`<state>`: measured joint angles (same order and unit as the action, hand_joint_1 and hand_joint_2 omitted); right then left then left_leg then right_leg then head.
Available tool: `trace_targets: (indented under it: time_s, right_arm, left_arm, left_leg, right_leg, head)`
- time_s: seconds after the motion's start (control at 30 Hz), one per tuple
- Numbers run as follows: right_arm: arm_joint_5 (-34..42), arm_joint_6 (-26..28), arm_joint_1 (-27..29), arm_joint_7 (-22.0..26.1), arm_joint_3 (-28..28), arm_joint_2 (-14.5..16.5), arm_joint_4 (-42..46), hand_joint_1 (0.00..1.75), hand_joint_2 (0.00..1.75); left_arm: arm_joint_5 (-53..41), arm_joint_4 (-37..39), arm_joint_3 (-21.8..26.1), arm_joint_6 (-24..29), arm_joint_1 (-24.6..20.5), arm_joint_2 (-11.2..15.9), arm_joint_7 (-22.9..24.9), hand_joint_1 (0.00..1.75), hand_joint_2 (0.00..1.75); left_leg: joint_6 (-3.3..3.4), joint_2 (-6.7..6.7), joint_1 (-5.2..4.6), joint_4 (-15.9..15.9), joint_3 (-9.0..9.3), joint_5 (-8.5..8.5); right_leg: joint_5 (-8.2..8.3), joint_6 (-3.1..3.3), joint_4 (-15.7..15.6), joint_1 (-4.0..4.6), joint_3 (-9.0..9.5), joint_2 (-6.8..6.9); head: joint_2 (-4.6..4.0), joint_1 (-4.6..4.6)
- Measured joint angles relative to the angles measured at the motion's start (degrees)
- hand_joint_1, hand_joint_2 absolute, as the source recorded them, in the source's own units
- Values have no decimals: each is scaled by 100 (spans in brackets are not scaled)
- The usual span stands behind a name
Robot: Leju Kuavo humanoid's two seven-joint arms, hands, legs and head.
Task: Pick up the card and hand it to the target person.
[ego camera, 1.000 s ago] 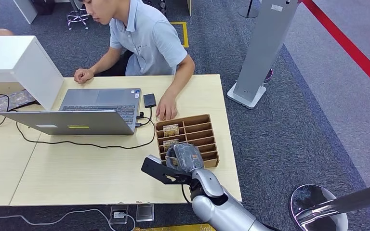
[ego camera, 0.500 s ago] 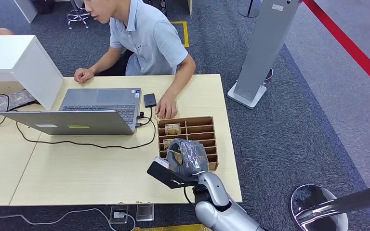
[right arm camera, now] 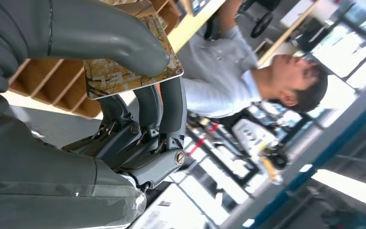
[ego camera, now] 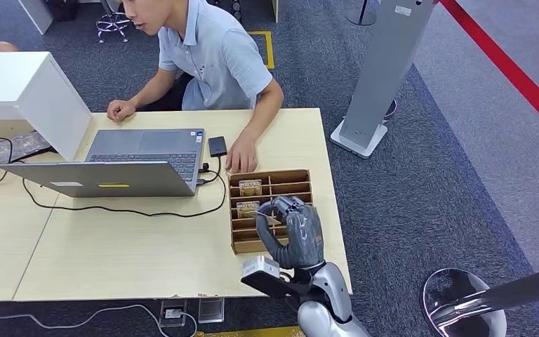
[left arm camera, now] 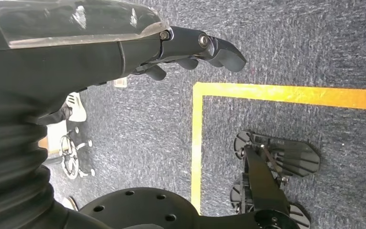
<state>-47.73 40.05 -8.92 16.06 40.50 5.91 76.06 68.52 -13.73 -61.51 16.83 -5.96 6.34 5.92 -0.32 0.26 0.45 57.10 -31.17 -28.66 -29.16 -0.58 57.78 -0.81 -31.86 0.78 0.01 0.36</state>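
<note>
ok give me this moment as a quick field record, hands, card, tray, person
right hand: raised over the tray, pinching a card
card: patterned, held between thumb and fingers
left hand: holds nothing, fingers curled, above carpet
tray: wooden, slotted, two more cards in its left slots
person: seated behind table, hand resting beside tray

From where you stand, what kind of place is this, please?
Probably an office reception or front desk. A person sits at a wooden desk with an open laptop, a slotted wooden card holder stands on it, and the floor is grey carpet.
</note>
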Motion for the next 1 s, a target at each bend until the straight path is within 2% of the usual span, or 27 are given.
trace_targets:
  time_s: [0.1,0.23,0.37,0.5,0.63,0.8,1.0]
  right_arm:
    - [222,-9,-121,-575,-22,11,-44,173,175]
    - [848,-151,-718,-1566,195,16,-356,173,175]
    - [1163,-301,-1037,-1698,302,57,-597,173,175]
    - [1746,-550,-2352,-1859,643,345,-1817,173,175]
    - [1826,-652,-3017,-1906,792,598,-2622,173,175]
    - [1758,-646,-3503,-2032,923,827,-3359,173,175]
    - [1536,-640,-3792,-2298,1084,980,-3894,173,175]
  left_arm:
    - [-2,0,0,10,0,0,45,0,175]
    - [-70,0,0,-21,-27,0,117,0,175]
    - [-123,0,-1,-51,-55,0,163,0,175]
    - [-242,0,-7,-104,-183,-1,310,0,175]
    - [-245,0,-16,-86,-235,-2,317,0,175]
    - [-262,0,-34,-81,-284,-2,328,0,175]
    - [-288,0,-46,-84,-384,-1,363,0,175]
  left_leg:
    - [0,0,0,0,-1,0]
    - [0,0,0,0,-3,2]
    - [1,-1,0,0,-3,3]
    - [1,-4,1,0,-5,5]
    - [2,-4,1,1,-5,5]
    - [2,-4,0,1,-6,5]
    - [2,-5,0,1,-5,5]
  right_leg:
    - [0,0,0,0,1,0]
    - [1,0,1,0,1,0]
    - [2,0,2,0,0,1]
    - [2,0,7,1,-1,3]
    - [2,0,7,1,-2,5]
    - [2,0,7,0,-4,6]
    - [2,0,7,0,-3,5]
  head:
    - [0,4]
    - [-1,3]
    - [-1,1]
    - [0,-4]
    - [-1,-1]
    - [0,3]
    - [-1,0]
